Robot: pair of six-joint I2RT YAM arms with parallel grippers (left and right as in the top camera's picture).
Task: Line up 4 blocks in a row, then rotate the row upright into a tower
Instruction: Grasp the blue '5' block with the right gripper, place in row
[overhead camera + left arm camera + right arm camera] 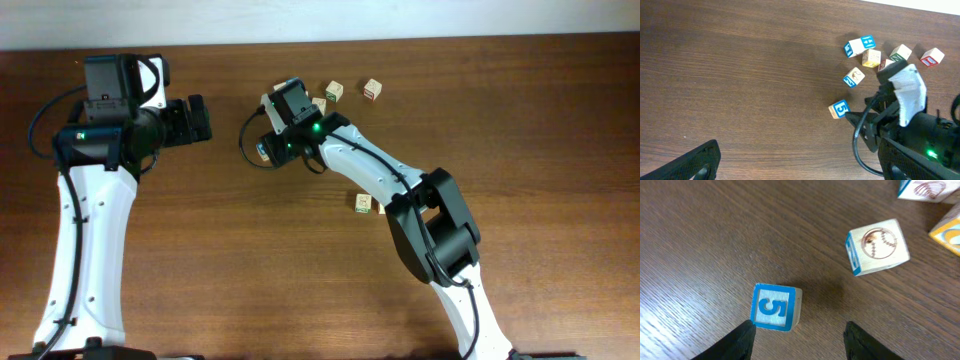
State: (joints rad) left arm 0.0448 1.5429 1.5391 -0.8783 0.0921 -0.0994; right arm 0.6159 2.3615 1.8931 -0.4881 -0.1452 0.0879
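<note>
The right hand (799, 344) has its fingers well parted and grips nothing. The small pale wooden cube with a blue-and-white "5" face (775, 307) lies free on the dark brown wooden bench (700, 235), just ahead of the gap and nearer one finger than the other. The step in hand is probably the turning of this cube. The next move calls for centring the fingers on it, closing squarely, then twisting. Just beyond lies a cream cube with a baseball print (877, 247). The left hand (195, 118) hangs wide open and empty, well apart. From overhead the right gripper partly hides the "5" cube, the forearm half covers a cream cube (363, 203) with another right beside it, and the prints are too small to read.
</note>
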